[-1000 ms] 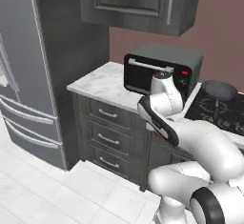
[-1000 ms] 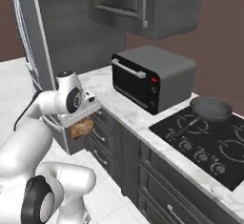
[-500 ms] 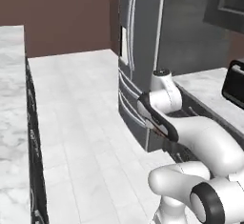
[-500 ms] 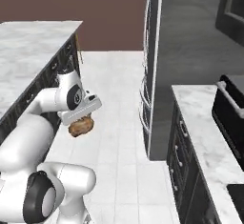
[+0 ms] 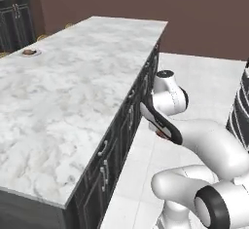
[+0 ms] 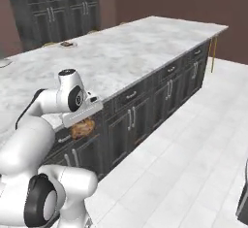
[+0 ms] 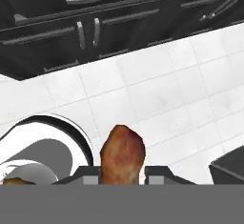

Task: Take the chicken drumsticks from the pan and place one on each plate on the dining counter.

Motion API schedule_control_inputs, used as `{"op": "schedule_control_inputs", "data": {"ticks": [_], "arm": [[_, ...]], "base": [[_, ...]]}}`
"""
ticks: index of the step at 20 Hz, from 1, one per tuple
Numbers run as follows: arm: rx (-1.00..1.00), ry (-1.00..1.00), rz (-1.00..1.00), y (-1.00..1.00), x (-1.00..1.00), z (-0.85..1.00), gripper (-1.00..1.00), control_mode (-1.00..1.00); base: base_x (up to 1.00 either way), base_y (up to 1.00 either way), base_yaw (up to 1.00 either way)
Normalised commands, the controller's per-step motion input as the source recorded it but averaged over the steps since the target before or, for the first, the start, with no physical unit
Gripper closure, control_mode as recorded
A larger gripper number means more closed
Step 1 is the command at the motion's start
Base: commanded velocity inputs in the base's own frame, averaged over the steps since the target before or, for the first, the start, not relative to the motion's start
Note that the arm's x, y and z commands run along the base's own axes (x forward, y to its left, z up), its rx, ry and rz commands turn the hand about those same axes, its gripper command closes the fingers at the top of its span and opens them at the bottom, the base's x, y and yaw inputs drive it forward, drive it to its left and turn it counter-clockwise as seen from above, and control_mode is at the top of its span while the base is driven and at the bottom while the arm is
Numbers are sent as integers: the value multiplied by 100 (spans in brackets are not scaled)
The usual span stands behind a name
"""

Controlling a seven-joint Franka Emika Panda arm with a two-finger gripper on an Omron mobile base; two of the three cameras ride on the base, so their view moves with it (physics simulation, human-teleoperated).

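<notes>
One drumstick (image 7: 122,154) being carried, clamped in end effector (image 7: 122,174), over floor beside worktop (image 5: 73,101) long edge | plate (image 5: 30,52) sitting near far left edge | likely light, greasy, lumpy, so gripping thick middle is looking safest
</notes>
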Motion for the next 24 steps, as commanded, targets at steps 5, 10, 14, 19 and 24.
{"op": "schedule_control_inputs", "data": {"ticks": [5,10,14,19,24], "arm": [[0,0,0,0,0,0,100,100],[0,0,0,0,0,0,100,100],[0,0,0,0,0,0,100,100],[0,0,0,0,0,0,100,100],[0,0,0,0,0,0,100,100]], "base": [[-5,0,100],[-6,3,100],[-15,37,98],[3,94,48],[67,99,1]]}}
